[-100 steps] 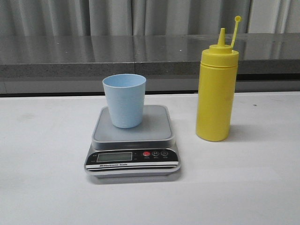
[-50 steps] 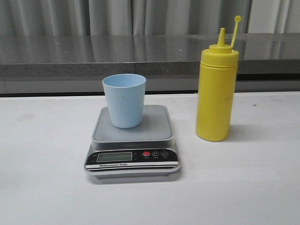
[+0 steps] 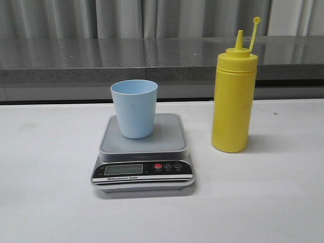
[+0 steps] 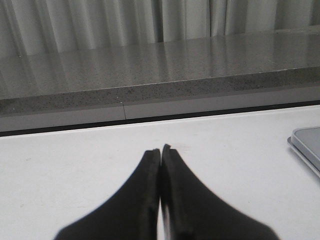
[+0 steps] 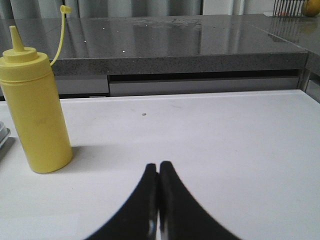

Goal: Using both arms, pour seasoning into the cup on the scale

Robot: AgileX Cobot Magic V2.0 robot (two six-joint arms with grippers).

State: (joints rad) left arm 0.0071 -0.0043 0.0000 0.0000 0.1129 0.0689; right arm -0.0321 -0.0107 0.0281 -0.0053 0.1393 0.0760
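The light blue cup (image 3: 134,108) stands upright on the grey platform of the scale (image 3: 143,154) in the middle of the white table. The yellow seasoning bottle (image 3: 233,92) stands upright to the right of the scale, nozzle bare and its cap hanging off on the tether; it also shows in the right wrist view (image 5: 36,107). Neither gripper shows in the front view. My left gripper (image 4: 160,150) is shut and empty over bare table, with a corner of the scale (image 4: 306,146) off to one side. My right gripper (image 5: 158,165) is shut and empty, well short of the bottle.
A dark grey stone counter (image 3: 152,58) runs along the far edge of the white table (image 3: 263,202), with grey curtains behind it. A small dark speck (image 5: 144,114) lies on the table.
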